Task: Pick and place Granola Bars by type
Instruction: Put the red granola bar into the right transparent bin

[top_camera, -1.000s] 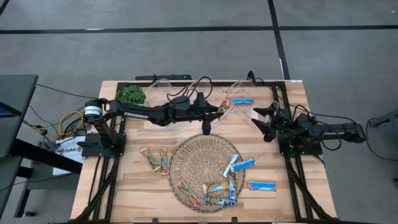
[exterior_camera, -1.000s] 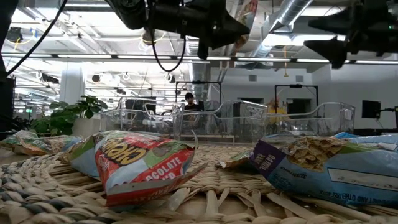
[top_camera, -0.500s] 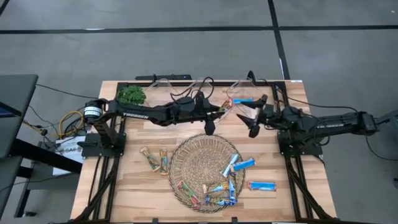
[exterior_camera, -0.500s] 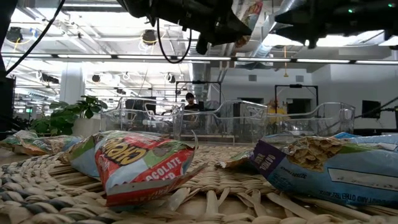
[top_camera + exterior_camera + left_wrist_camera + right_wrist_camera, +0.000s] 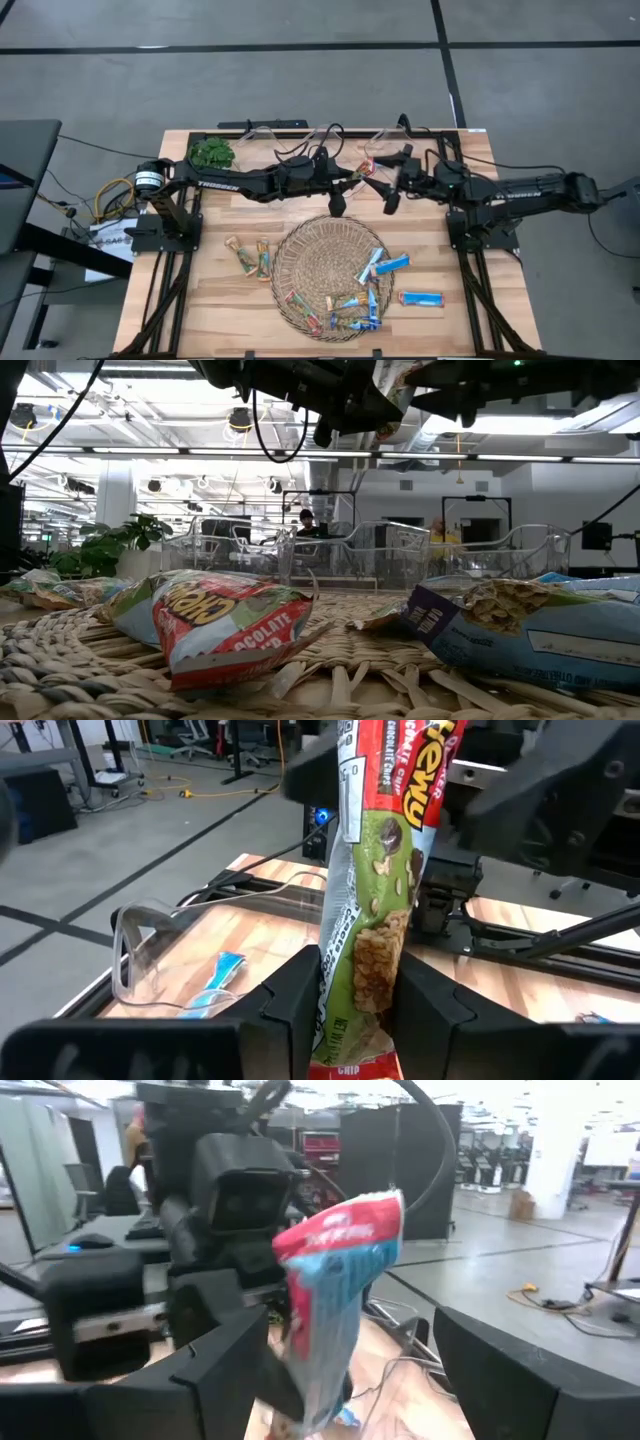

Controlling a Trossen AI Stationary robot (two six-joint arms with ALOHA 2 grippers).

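Granola bar (image 5: 372,935) clamped in left tool (image 5: 345,995); right tool (image 5: 392,190) near, agape.

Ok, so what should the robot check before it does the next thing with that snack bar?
1. Left end effector shut on the green-and-red wrapped granola bar: ok.
2. Right end effector open wide: ok.
3. Bar lined up between the right fingers: ok.
4. Bar far enough in between them to pinch: cannot tell.
5. Right end effector gripping the bar: not ok, not yet shut.
6. Clear plastic bin nearby suits this type: cannot tell; a bright blue wrapped bar lies in it.
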